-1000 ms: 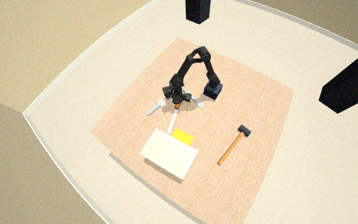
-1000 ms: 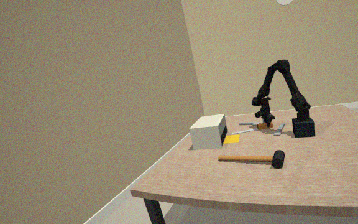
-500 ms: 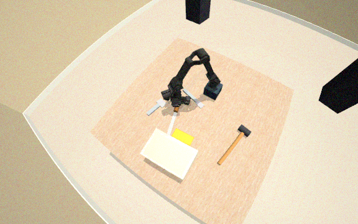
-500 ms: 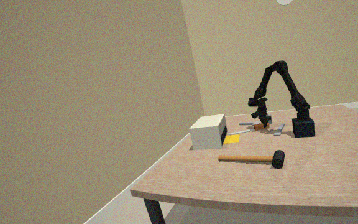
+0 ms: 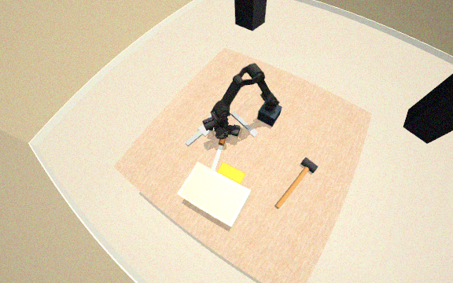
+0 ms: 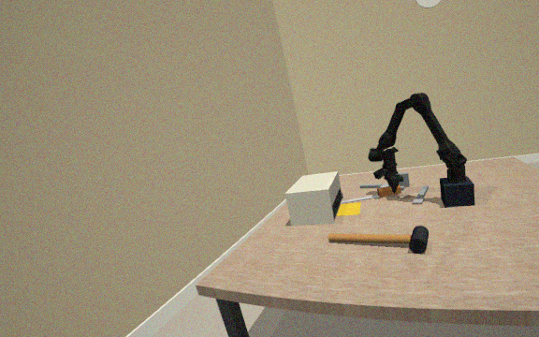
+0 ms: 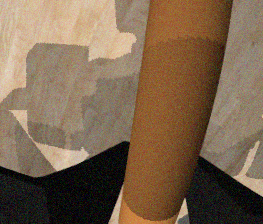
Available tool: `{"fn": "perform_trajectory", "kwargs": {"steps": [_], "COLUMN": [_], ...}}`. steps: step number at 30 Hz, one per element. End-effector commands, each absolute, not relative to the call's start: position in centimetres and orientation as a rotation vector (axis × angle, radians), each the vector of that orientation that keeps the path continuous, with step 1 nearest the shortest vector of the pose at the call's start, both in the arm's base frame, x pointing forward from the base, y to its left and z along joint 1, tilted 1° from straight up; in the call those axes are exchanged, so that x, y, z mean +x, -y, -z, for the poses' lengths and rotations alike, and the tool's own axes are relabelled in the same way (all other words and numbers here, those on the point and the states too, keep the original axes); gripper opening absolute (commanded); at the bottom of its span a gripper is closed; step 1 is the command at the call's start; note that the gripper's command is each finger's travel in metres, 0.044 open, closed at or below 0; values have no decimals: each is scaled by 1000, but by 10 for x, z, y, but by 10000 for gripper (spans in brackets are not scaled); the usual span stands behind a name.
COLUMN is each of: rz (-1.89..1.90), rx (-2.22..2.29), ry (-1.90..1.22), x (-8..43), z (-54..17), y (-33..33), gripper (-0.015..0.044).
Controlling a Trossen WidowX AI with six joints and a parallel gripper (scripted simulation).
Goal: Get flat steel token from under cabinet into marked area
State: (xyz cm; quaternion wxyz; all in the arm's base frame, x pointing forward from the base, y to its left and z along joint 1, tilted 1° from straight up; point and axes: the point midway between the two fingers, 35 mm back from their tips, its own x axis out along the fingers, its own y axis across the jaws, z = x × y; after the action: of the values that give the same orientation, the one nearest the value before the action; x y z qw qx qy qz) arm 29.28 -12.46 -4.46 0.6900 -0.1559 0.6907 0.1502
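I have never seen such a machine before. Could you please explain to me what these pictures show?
The machine is one black robot arm standing on a table. The first picture looks down from above, the second from the side, the third from the wrist.

The gripper is shut on an orange handle. From it a thin pale blade reaches toward a white cabinet.

Beside the cabinet is a yellow area. A mallet and some grey pieces also lie there. I cannot see the token.
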Motion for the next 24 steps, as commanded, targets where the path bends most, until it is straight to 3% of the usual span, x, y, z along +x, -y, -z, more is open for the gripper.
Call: {"fn": "perform_trajectory", "kwargs": {"steps": [1,24], "rz": [-333,-334], "rx": [-350,-350], "ry": [-1544,-1541], "x": [301,330], "z": [45,44], "y": [122,108], "gripper": [0,0]}}
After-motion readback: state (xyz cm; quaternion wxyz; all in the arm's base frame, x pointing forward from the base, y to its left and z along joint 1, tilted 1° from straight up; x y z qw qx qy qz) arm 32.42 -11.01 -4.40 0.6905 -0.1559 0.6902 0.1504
